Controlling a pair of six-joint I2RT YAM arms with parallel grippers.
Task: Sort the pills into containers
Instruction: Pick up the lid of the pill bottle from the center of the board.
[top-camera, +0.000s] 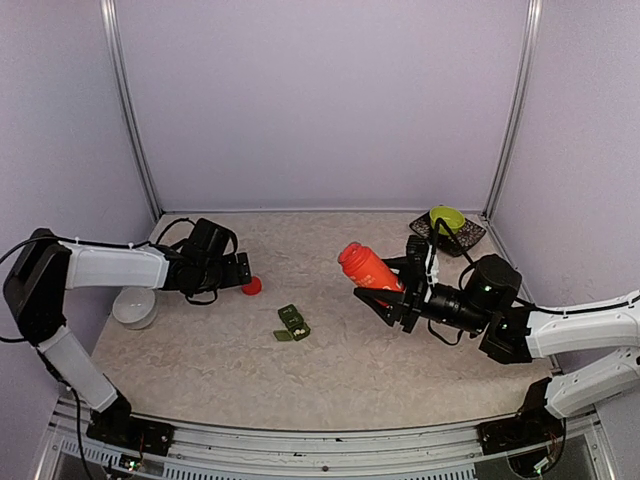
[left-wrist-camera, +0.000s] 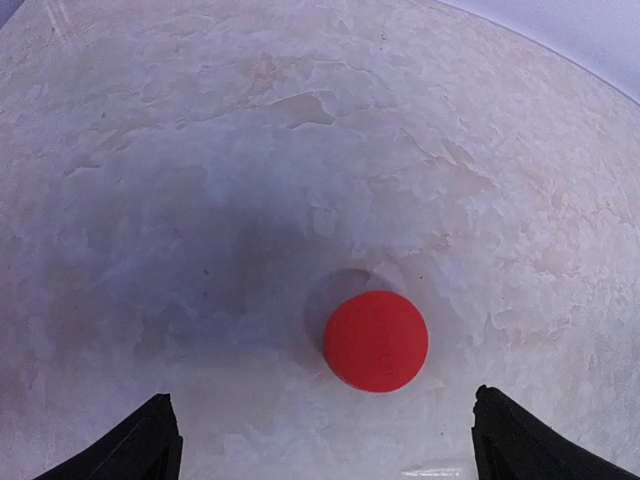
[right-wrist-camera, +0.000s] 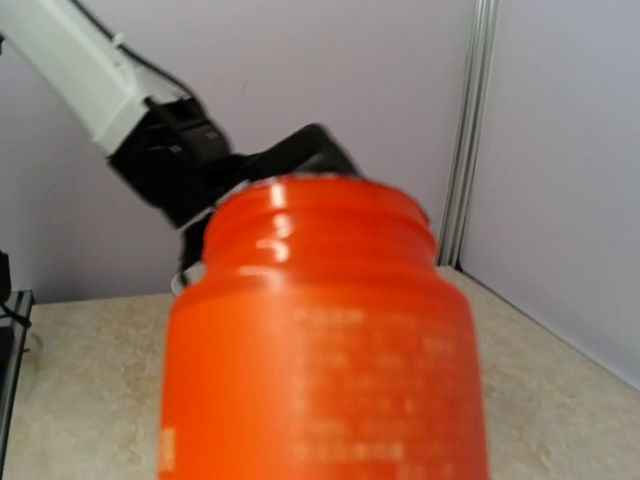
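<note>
top view, clock directions read on that view. the containers (top-camera: 293, 322) lie on the table (top-camera: 200, 350) between the two arms, a little nearer the viewer than either tool. the strip's long axis appears to run roughly from 11 to 5 o'clock. whether any lid is raised is too small to tell.

the right gripper (top-camera: 392, 292) is clamped on the base of the orange bottle (top-camera: 367, 266), which is held clear of the table. the bottle's axis runs from 4 o'clock at the jaws to 10 o'clock at the mouth. the right wrist view shows the threaded neck (right-wrist-camera: 325, 205) uncapped. pills are not visible in any view.

from the bottle mouth the containers lie at about 7 o'clock, off the bottle's axis and lower. judged from this, pouring calls for carrying the mouth toward 7 o'clock and tipping it down over one compartment.

the left gripper (top-camera: 243, 272) has its jaws spread wide and holds nothing. the red cap (left-wrist-camera: 376, 340) rests on the table just ahead of its fingertips (left-wrist-camera: 140, 445), untouched. the containers lie at about 5 o'clock from this gripper, somewhat nearer it than the right one, so it seems better placed to steady the strip.
</note>
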